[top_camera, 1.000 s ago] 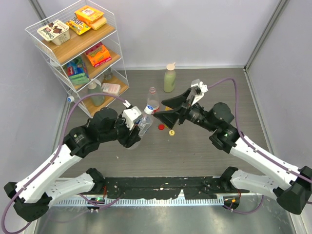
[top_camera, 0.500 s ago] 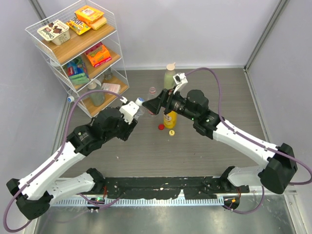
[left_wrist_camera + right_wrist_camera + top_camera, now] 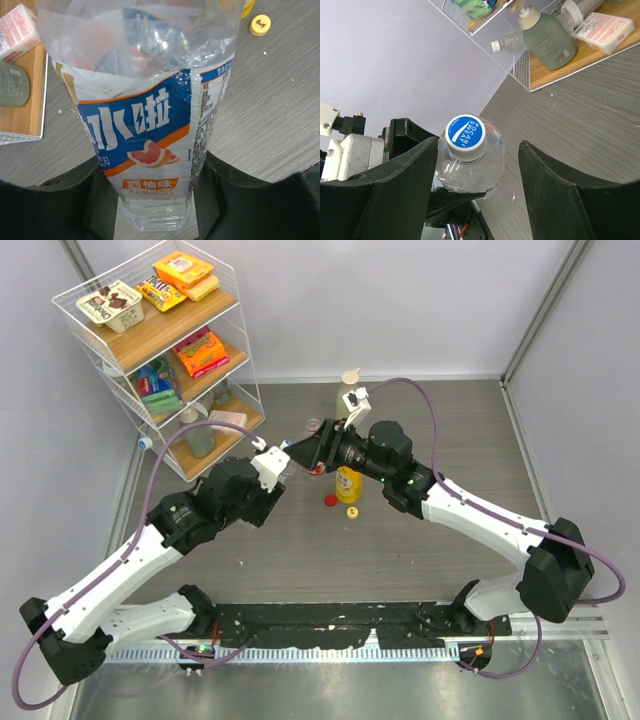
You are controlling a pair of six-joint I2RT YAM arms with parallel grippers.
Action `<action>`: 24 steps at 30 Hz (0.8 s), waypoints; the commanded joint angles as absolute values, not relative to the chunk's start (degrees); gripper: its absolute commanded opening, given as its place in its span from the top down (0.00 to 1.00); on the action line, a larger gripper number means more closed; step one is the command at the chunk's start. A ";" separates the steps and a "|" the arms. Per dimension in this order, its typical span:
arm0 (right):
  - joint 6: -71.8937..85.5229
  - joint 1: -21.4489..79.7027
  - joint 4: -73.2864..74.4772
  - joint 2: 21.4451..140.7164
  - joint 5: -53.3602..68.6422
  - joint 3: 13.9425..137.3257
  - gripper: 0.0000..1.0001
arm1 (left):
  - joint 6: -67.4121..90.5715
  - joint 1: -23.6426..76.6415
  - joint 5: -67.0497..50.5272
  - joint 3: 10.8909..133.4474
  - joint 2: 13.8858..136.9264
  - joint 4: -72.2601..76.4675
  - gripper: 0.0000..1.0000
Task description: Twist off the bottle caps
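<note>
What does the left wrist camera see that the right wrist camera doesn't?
Only the left wrist view shows the label with a grapefruit picture and a yellow cap lying on the table. Only the right wrist view shows the blue-and-white cap on the clear bottle and the wall behind. Both show the clear bottle, the wooden shelf and the pink-and-white box.

A grey wood-grain table (image 3: 470,420) sat between pale lilac walls (image 3: 400,300), with metal posts (image 3: 543,308) rising at the corners. In the far-left corner stood a white wire rack (image 3: 243,345) — three wooden shelves (image 3: 150,337). The light was soft and even.
</note>
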State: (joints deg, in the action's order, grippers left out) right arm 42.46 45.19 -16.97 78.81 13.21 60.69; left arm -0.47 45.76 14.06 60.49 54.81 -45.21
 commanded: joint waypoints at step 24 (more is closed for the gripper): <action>42.81 46.05 -24.86 79.19 17.04 60.65 0.98 | 1.14 45.97 8.89 61.17 54.32 -43.50 1.00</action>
State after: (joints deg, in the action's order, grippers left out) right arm 44.29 45.65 -19.49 82.11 14.70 62.08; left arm 1.08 45.76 12.58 60.07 55.51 -45.25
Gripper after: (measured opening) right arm 0.398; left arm 0.547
